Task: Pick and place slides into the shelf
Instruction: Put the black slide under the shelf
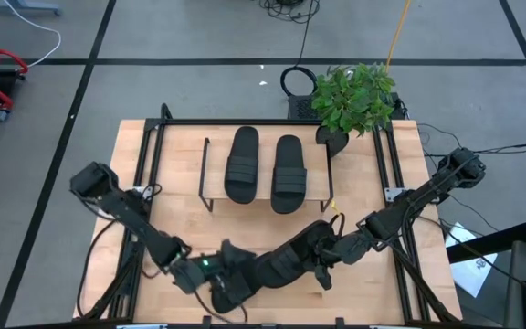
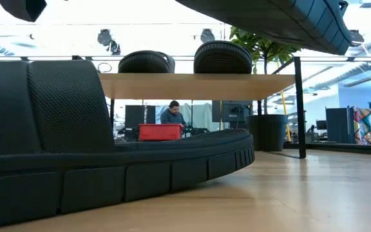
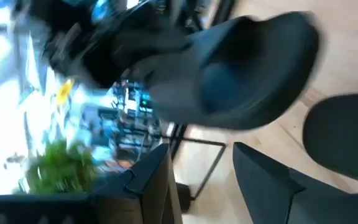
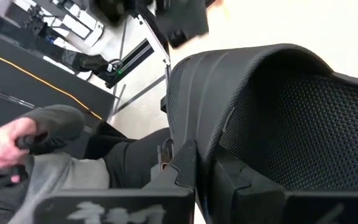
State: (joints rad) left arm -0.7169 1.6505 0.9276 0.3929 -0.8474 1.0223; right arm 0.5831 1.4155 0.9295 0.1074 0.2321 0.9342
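The left claw (image 1: 210,279), its jaws half open, hung over one slide (image 1: 236,283) on the counter (image 1: 245,228). Two slides (image 1: 242,164) already sat on the shelf (image 1: 318,187). The right claw (image 1: 329,256) was clamped on the fourth slide (image 1: 290,256), not yet shelved.

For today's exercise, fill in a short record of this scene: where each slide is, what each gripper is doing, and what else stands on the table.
slides on shelf: two slides lie side by side on the shelf
slides off shelf: two near the table's front edge, one lying on the table, one lifted above it
right gripper: jaws shut on the lifted slide's strap
left gripper: at the slide lying on the table; jaws half open
other item: potted plant at the far right corner
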